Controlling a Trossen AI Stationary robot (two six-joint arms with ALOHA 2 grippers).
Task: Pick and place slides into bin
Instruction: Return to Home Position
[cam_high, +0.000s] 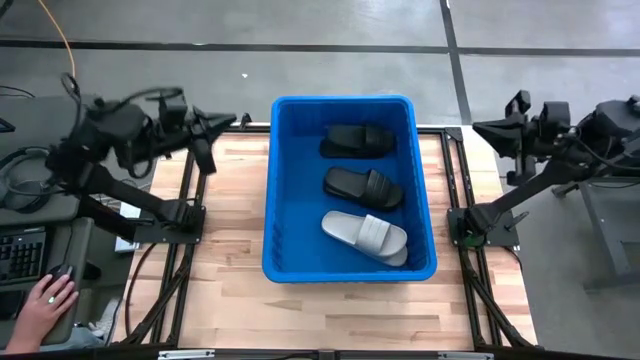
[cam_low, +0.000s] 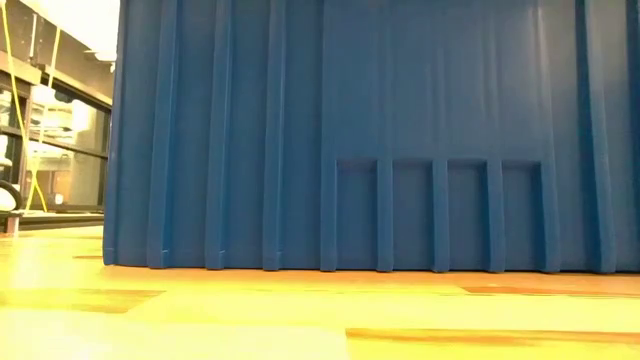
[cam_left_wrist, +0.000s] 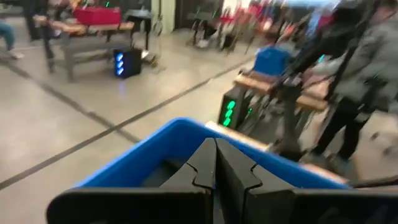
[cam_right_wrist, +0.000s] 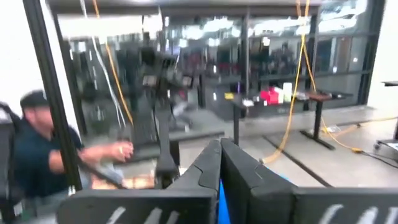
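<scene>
Grey concrete floor (cam_high: 300, 60) surrounds the wooden table (cam_high: 230, 200).

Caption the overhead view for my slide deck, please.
Black slides and a grey slide lie in the blue bin; the left gripper and right gripper, both shut, flank it.

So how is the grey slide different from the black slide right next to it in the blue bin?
The grey slide is pale; the black slide is dark. The grey slide lies at one end of the bin; the black slide lies mid-bin. The grey slide sits more slantwise than the black slide. Both lie strap-up inside the bin.
</scene>
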